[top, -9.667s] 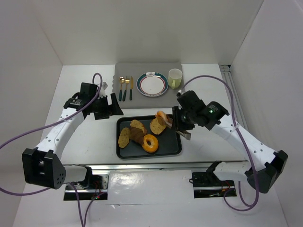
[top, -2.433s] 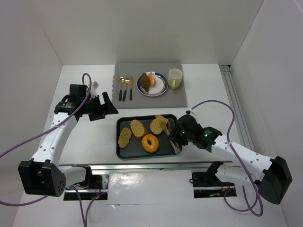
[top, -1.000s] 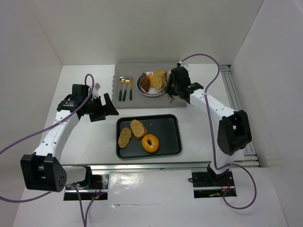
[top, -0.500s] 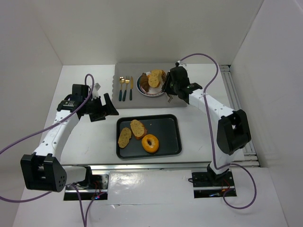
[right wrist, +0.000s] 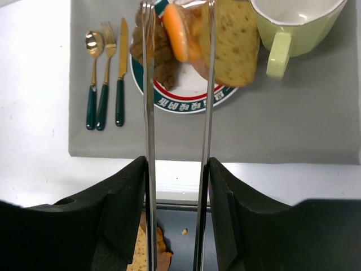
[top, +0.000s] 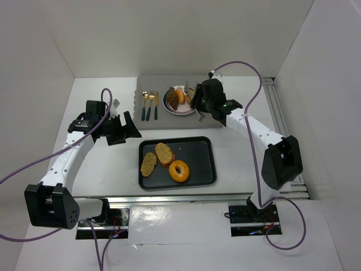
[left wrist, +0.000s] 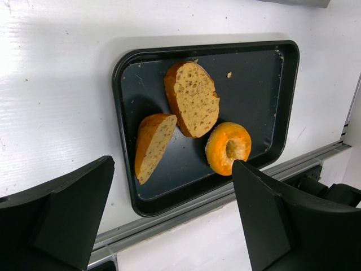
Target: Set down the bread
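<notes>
From above, we see the right pincer (top: 192,95) reaching over the round white plate with a green-and-red rim (top: 179,110). The plate sits on a grey rectangular mat (top: 158,84) at the middle of the far edge of the white worktop (top: 242,152), beside gold cutlery with dark-green handles (top: 149,106). A black rectangular tray (top: 198,155) lies toward the near edge, carrying two brown bread slices (top: 164,153) and an orange ring-shaped bagel (top: 179,170). The left pincer (top: 128,132) hangs left of the tray's far-left corner.

In the left wrist view, we find its jaws gaping wide with nothing between them and the tray below.

In the right wrist view, the thin metal fingers (right wrist: 148,113) stand apart, released, with nothing pinched. The oval tan bread slice (right wrist: 237,39) rests at the plate's right rim, just outside the right finger and beside a pale-green mug (right wrist: 293,31). We cannot tell whether slice and finger touch. Between the fingers, a brown piece and an orange piece lie on the plate.
</notes>
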Motion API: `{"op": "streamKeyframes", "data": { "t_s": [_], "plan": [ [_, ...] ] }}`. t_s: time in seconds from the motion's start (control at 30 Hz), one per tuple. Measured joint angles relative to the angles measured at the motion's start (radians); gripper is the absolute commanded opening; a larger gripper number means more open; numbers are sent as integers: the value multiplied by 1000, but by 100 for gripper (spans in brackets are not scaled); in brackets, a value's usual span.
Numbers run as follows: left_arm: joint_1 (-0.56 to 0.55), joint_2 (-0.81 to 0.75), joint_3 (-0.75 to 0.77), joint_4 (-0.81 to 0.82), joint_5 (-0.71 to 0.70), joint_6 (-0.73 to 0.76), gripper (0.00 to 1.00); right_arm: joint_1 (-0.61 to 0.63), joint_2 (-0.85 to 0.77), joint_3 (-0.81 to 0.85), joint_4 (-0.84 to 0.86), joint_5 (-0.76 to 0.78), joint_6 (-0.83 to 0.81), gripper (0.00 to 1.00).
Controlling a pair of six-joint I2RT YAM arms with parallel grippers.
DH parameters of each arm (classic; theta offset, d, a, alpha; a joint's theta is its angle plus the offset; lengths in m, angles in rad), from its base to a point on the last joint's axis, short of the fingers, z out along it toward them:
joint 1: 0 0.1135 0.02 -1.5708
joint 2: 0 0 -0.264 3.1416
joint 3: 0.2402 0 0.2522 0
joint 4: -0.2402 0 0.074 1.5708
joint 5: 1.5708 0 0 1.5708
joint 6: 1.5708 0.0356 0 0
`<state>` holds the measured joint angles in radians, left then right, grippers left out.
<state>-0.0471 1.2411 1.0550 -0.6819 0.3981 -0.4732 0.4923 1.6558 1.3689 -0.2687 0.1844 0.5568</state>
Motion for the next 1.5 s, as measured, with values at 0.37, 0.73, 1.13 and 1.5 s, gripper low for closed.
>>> {"op": "streamKeyframes", "data": {
  "t_s": [0.37, 0.73, 1.13, 1.5],
  "plan": [
    [0, 0, 0, 0, 0, 0, 99, 27, -53, 0, -10, 18, -5, 54],
    [0, -2, 0, -3, 16, 0, 99, 71, -446, -182, -146, 249, -34, 51],
    [0, -48, 0, 9, 18, -10, 99, -169, -319, -388, -166, 342, -101, 53],
    [0, -48, 0, 7, 6, -27, 99, -301, 78, -332, 74, 271, -165, 92]
  ]
}}
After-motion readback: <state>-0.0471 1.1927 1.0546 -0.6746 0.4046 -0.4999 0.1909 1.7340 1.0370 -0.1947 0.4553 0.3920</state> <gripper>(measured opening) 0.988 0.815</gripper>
